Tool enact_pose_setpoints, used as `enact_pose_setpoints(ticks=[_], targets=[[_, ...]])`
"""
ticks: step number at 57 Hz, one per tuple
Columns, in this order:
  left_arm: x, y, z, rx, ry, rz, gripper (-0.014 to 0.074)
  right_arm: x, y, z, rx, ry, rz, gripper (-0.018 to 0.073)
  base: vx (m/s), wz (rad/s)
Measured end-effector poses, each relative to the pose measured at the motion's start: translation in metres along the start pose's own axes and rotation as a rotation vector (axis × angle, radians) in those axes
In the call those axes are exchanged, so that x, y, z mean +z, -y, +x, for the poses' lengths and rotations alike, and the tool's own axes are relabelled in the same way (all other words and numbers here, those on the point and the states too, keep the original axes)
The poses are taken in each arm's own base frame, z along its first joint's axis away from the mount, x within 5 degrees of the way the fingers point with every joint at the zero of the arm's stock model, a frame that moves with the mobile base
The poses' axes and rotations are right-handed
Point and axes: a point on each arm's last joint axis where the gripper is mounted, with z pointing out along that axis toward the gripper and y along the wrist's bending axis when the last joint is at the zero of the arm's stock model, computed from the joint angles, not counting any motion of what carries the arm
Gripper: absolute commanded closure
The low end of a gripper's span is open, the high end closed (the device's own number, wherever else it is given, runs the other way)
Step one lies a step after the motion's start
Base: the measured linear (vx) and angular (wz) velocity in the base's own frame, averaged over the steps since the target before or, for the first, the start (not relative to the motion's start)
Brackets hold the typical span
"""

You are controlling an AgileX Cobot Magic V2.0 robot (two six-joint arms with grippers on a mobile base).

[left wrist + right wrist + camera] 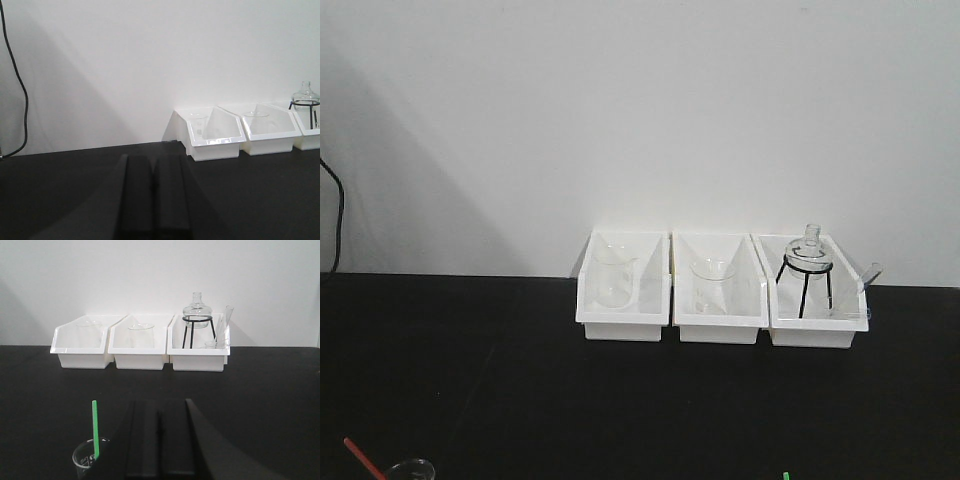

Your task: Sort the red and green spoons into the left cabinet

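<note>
The red spoon [360,458] leans in a clear beaker [410,468] at the bottom left edge of the front view; only its handle shows. The green spoon [94,429] stands handle-up in a small clear beaker [87,460] just left of my right gripper [160,404]. Only its tip [786,475] shows in the front view. The right gripper is shut with nothing between its fingers. My left gripper [152,161] is shut and empty too, low over the black table. The left cabinet is out of view.
Three white bins [623,318] [720,320] [815,325] stand in a row against the white wall. The left two hold glass beakers [612,275]; the right one holds a flask on a black tripod [807,265]. A black cable [20,100] hangs at far left.
</note>
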Motion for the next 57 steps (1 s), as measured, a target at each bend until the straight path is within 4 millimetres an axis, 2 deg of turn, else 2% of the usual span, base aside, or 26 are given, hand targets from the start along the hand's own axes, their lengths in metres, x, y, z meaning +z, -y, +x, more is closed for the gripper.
enact_pose_setpoints(ticks=[41,50,57], targets=[[0.000,0.000,0.000,0.000,0.002,0.000,0.0600,0.000,0.000,0.000,0.000,0.000,0.000,0.0564,0.00,0.00],[0.000,0.000,-0.005,0.000,0.053,-0.005,0.0600,0.000,0.000,0.000,0.000,0.005,0.000,0.0564,0.00,0.00],[-0.001,-0.001,-0.011,0.000,0.116,-0.010,0.0600,0.000,-0.001,-0.006,0.004,0.071,-0.006,0.0564,0.00,0.00]])
